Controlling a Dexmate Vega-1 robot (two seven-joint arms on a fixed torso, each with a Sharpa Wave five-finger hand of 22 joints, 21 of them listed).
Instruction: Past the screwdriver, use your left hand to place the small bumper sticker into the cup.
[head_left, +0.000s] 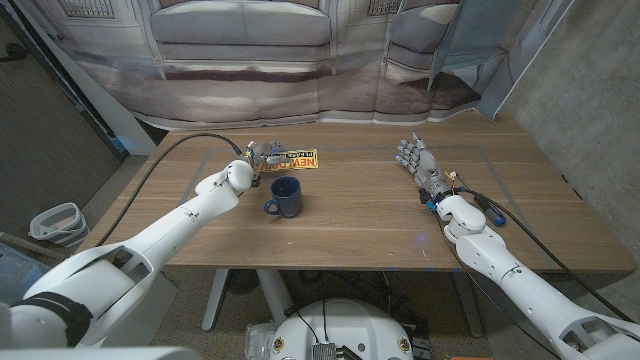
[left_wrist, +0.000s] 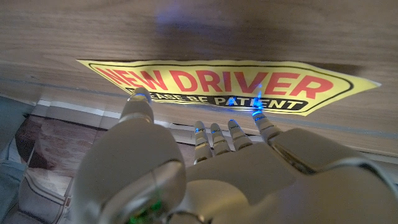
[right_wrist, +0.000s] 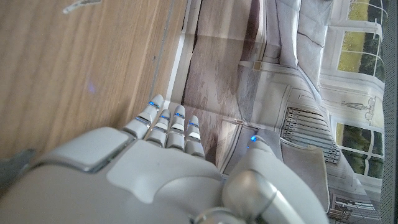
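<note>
The small bumper sticker is yellow with red "NEW DRIVER" lettering and lies flat on the table at the back, just beyond the dark blue cup. The cup stands upright with its handle toward my left arm. My left hand reaches over the sticker's left end. Its fingers are spread and the fingertips sit at the sticker's far edge, with nothing gripped. My right hand stands at the right of the table, fingers straight and apart, holding nothing.
A black cable runs across the table's left part to my left arm. A printed sofa backdrop hangs right behind the table's far edge. A grey bin stands on the floor at the left. Bare wood lies between the cup and my right hand.
</note>
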